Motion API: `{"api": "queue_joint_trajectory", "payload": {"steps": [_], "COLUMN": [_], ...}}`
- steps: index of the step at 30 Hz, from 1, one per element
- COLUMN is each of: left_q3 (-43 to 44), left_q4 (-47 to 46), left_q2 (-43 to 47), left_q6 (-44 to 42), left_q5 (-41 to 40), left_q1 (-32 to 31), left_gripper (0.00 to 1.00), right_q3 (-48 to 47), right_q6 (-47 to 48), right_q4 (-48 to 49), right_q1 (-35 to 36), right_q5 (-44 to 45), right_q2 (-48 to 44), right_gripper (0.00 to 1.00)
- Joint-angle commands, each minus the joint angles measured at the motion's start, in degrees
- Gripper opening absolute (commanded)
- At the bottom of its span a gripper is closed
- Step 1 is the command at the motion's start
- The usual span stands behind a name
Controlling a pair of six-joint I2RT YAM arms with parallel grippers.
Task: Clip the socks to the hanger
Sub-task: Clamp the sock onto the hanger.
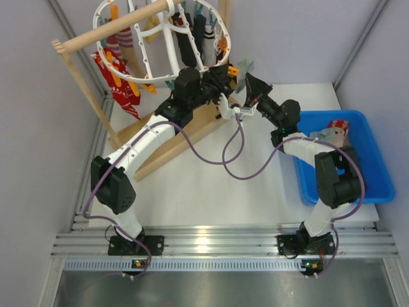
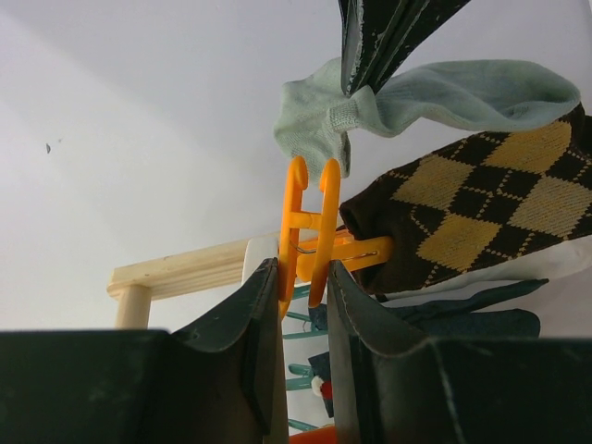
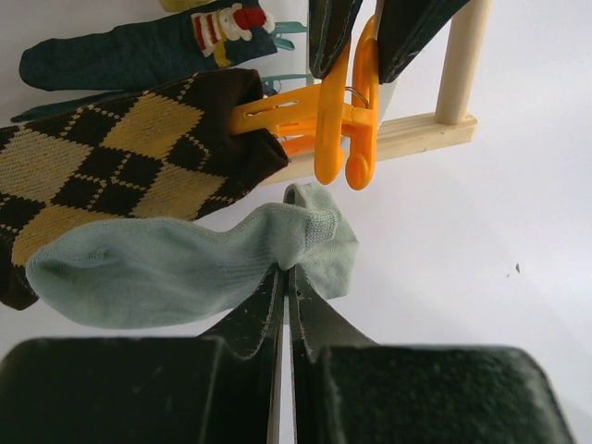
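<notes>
The white oval hanger (image 1: 100, 48) hangs from the wooden rod, with several socks clipped to it. My left gripper (image 2: 303, 268) is shut on the handles of an orange clip (image 2: 310, 227), whose two tips stand slightly apart. My right gripper (image 3: 287, 270) is shut on a pale grey sock (image 3: 185, 268) and holds its bunched cuff just in front of the clip's tips (image 3: 347, 171), close to them but not between them. A brown-and-yellow argyle sock (image 3: 120, 166) hangs beside it in a second orange clip (image 3: 268, 111). In the top view both grippers meet under the ring's right edge (image 1: 233, 80).
A wooden rack with a slanted rod (image 1: 115, 29) and a base plank (image 1: 185, 137) carries the hanger. A blue bin (image 1: 370, 173) at the right holds more socks (image 1: 335, 128). A dark teal sock with a snowman patch (image 3: 139, 46) and teal clips hang behind the argyle one.
</notes>
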State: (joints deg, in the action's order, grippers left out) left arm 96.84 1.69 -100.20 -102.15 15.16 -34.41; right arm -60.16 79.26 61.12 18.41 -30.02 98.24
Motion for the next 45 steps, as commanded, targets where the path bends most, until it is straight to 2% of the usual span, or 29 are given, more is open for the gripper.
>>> {"api": "queue_joint_trajectory", "payload": {"steps": [1, 29, 41, 45], "left_q3": [1.2, 2.8, 2.2, 2.5], "left_q4": [1.1, 2.0, 1.9, 1.8], "left_q2": [-0.2, -0.9, -0.3, -0.5], "left_q6": [1.1, 0.1, 0.3, 0.2], "left_q5": [2.0, 0.7, 1.5, 1.6], "left_q1": [-0.3, -0.4, -0.4, -0.4], "left_gripper": [0.00, 0.00, 0.00, 0.00], "right_q3": [-1.8, 0.8, -3.1, -2.8], "right_q6": [-1.7, -2.5, -7.6, -7.7], "right_q4": [2.4, -0.1, -9.0, -9.4], "right_q1": [2.4, 5.8, 6.0, 6.0], "right_q5": [-0.1, -1.3, 3.4, 3.3], "right_q2": [-2.9, -7.6, -7.4, -7.8], "right_gripper": [0.00, 0.00, 0.00, 0.00]}}
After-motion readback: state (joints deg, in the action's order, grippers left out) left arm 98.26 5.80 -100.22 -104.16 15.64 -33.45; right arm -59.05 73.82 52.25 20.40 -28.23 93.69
